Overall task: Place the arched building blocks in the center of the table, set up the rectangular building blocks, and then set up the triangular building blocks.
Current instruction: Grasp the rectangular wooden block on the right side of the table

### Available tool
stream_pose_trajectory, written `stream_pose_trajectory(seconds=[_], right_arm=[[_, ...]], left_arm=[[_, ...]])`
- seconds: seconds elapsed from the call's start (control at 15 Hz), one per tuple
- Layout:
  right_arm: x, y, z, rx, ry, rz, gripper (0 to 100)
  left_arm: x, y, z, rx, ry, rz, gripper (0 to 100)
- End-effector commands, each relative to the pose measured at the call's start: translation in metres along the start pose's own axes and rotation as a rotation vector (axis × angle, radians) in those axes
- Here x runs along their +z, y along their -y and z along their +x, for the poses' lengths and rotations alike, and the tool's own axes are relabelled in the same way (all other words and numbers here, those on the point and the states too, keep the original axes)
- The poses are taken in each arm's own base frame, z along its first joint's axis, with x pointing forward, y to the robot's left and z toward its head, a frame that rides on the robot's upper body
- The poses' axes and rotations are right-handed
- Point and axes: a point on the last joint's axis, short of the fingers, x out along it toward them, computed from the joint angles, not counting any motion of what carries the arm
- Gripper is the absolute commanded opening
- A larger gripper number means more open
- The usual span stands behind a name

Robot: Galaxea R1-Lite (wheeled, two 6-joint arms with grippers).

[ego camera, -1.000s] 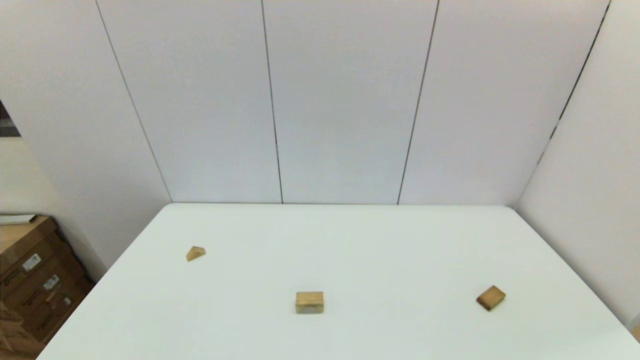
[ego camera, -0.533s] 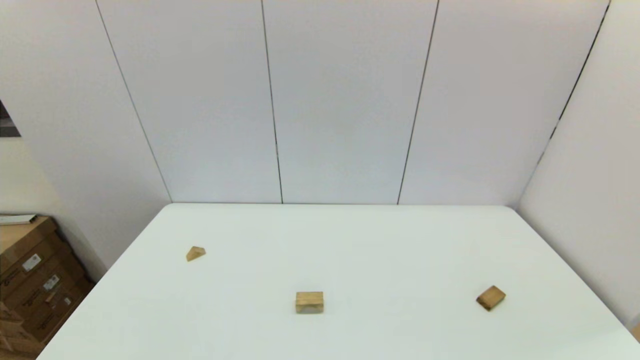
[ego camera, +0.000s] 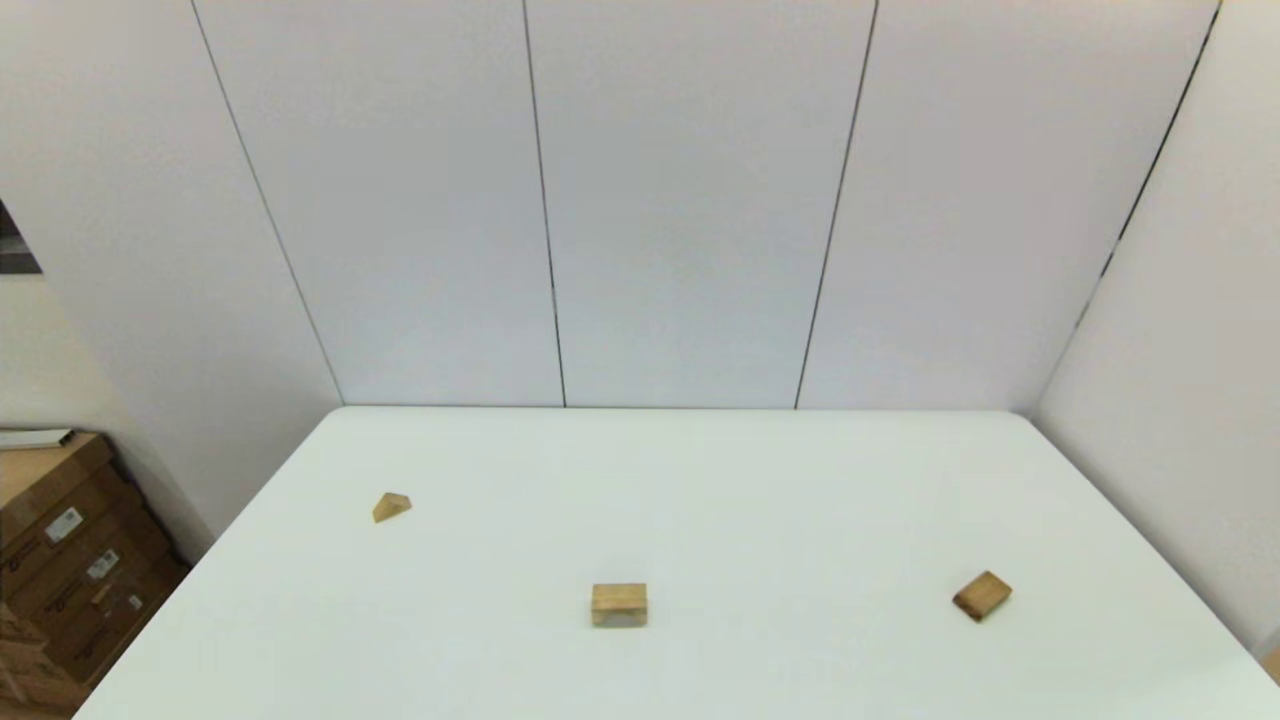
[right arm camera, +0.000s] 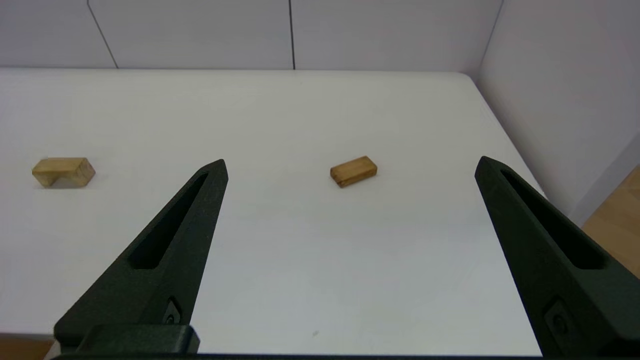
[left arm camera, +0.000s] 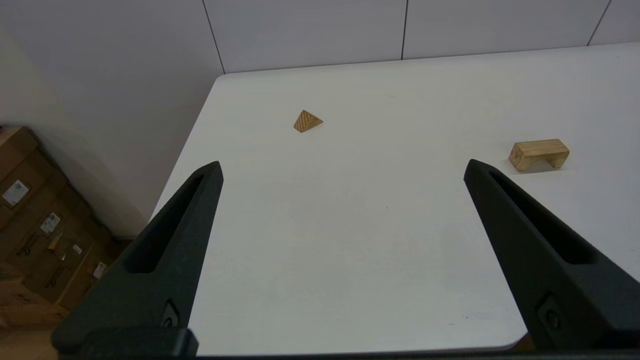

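the arched block [ego camera: 619, 605] stands on its two legs near the middle of the table [ego camera: 700, 480], toward the robot's edge, long side across. the left gripper [left arm camera: 342, 170] and the right gripper [right arm camera: 350, 167] both hang back at the near edge, fingers spread wide and empty. the arch lies between them, neither clearly nearer. the wedge [ego camera: 391, 507] sits far left, the flat slab [ego camera: 981, 596] far right. no containers here.

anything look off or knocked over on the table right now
Nothing stands out. The arched block stands on its legs near the middle, the triangular block sits to its left, and the rectangular slab lies flat at a slight angle on the right. Nothing damaged.
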Motion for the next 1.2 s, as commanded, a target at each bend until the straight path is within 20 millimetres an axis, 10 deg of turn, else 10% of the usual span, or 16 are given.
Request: stream_pose_trajectory(seconds=[0.07, 0.6, 1.2], right_arm=[[0.082, 0.000, 0.018, -0.003, -0.157, 0.001, 100], [0.057, -0.007, 0.237, -0.223, -1.056, 0.090, 100], [0.030, -0.057, 0.326, -0.352, -1.287, 0.470, 100]], left_arm=[[0.000, 0.000, 0.000, 0.000, -0.003, 0.000, 100], [0.000, 0.000, 0.000, 0.000, -0.003, 0.000, 100], [0.000, 0.000, 0.000, 0.000, -0.003, 0.000, 100]])
